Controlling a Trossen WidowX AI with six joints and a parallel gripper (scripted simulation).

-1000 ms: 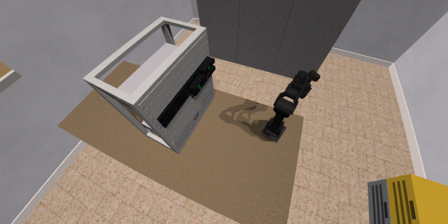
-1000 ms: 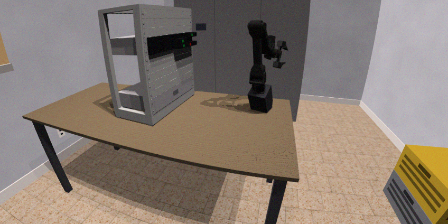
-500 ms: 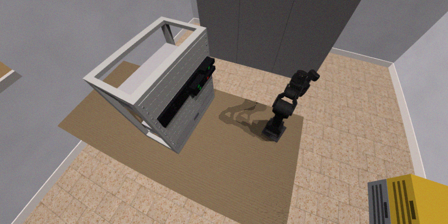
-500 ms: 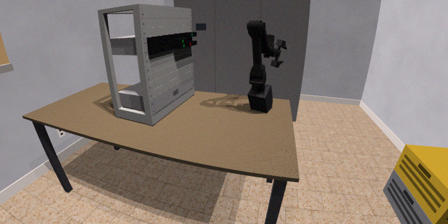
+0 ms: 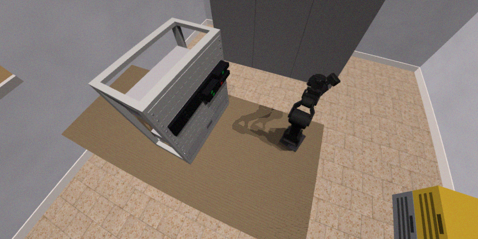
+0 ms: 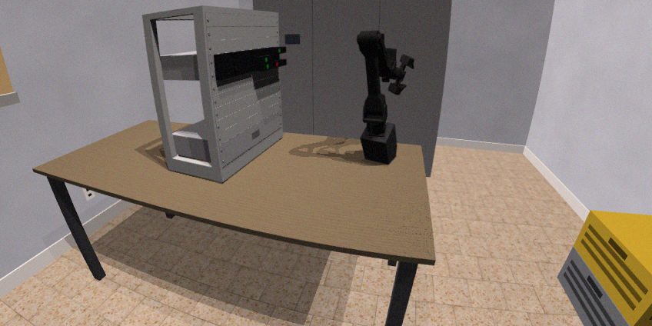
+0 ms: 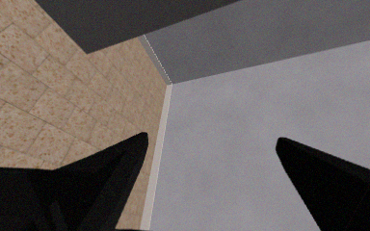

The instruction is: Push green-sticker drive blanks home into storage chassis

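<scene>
The grey rack stands on the table, also in the exterior view. Its black storage chassis crosses the upper front. Drive blanks stand out at the chassis end nearest the arm. Three show green stickers and one a red sticker. In the top view I see green stickers and the red sticker. My gripper is open and empty, raised high beside the arm's base, on the side away from the rack and well apart from it. In the wrist view the fingers frame only wall and floor.
A tall dark cabinet stands behind the table. The arm's base sits near the table's back right. A yellow and grey box is on the floor at the right.
</scene>
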